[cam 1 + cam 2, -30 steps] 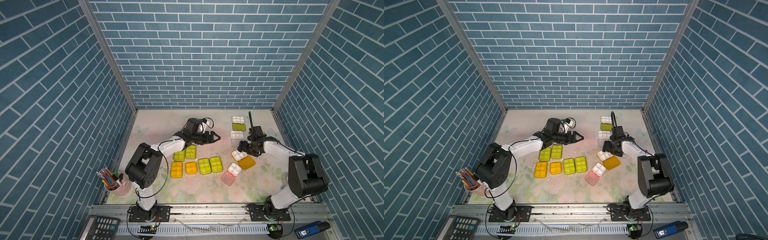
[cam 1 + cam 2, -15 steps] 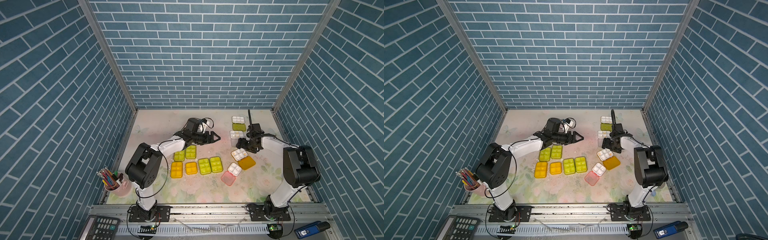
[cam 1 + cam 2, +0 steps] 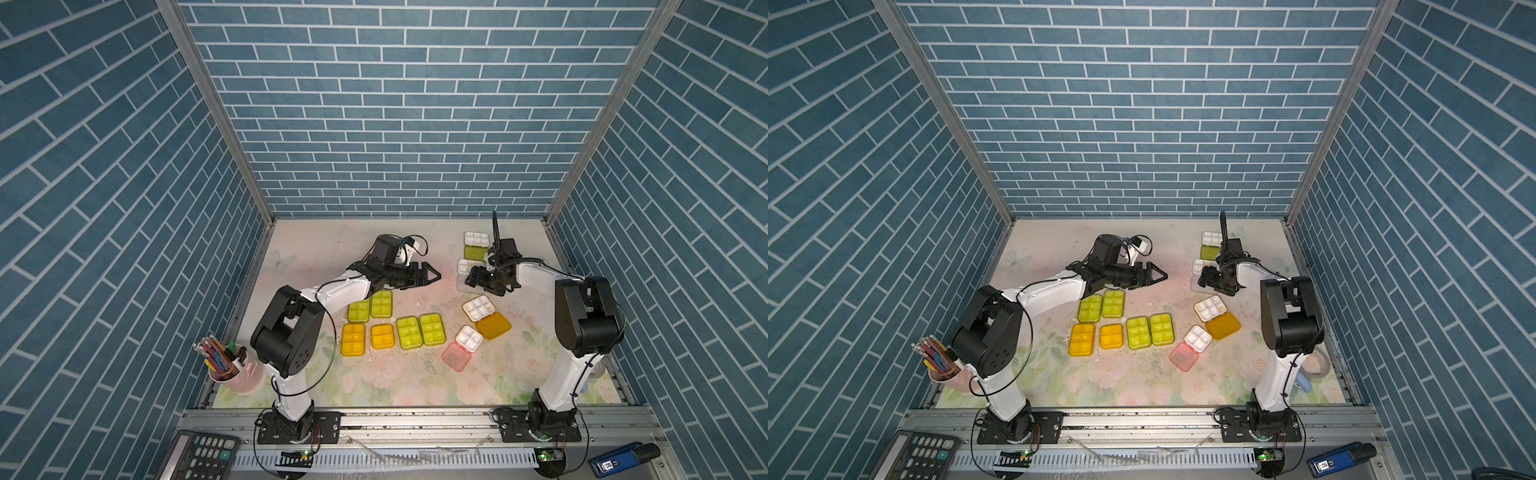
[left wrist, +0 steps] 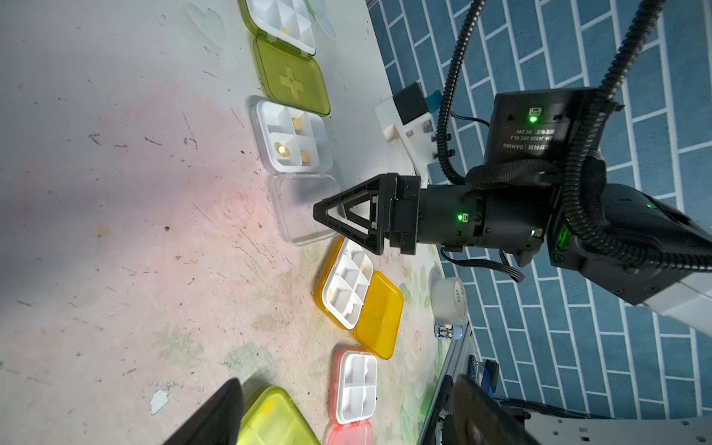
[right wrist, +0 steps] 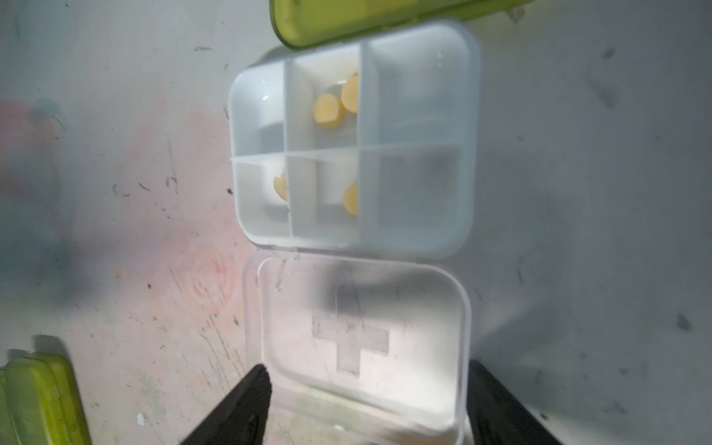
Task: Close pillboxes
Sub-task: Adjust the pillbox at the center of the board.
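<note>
The clear pillbox lies open at the back right, its white tray holding yellow pills and its clear lid flat on the mat. My right gripper has a finger against each side edge of that lid, shut on it; in both top views it reaches left over the lid. Three more pillboxes stand open: lime, orange-yellow and pink. Several closed lime and orange ones sit mid-table. My left gripper hovers open and empty beyond them.
A pink cup of pencils stands at the front left corner. A tape roll lies by the right arm's base. A calculator and a blue device rest on the front rail. Brick walls close in three sides.
My right arm has swung its elbow round and its gripper has settled on the clear lid, jaws narrower than before. The left arm has hardly moved.
</note>
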You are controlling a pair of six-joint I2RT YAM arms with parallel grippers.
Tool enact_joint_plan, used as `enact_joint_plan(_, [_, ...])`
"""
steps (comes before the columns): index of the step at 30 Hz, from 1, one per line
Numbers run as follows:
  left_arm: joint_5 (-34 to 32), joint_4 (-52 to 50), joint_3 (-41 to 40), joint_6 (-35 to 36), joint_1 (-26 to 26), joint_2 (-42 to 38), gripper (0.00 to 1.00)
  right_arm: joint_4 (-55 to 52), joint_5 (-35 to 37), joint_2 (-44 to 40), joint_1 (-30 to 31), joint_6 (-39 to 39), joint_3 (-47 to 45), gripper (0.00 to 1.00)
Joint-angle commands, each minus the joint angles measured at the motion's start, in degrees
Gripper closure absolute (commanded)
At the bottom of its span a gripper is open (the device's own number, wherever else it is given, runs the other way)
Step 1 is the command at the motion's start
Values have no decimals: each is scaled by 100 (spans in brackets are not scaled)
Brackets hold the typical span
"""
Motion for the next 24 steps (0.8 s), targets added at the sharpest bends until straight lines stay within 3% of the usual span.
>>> enact_joint_plan(1, [24,-93,132,104,-40,86,14,95,-261,223,0,106,253,22])
enact_joint_plan(10, [20,-98,131,115,-48,139,14,334,-765,708,132,325,685,24])
enact_joint_plan(14, [44,-77,134,82,-77,148,14,180,-857,451,170,263,650,25])
enact_joint_plan(24, [125,-221,227,221,-490,300,14,-411,472,-1160,149,-94,-634,22])
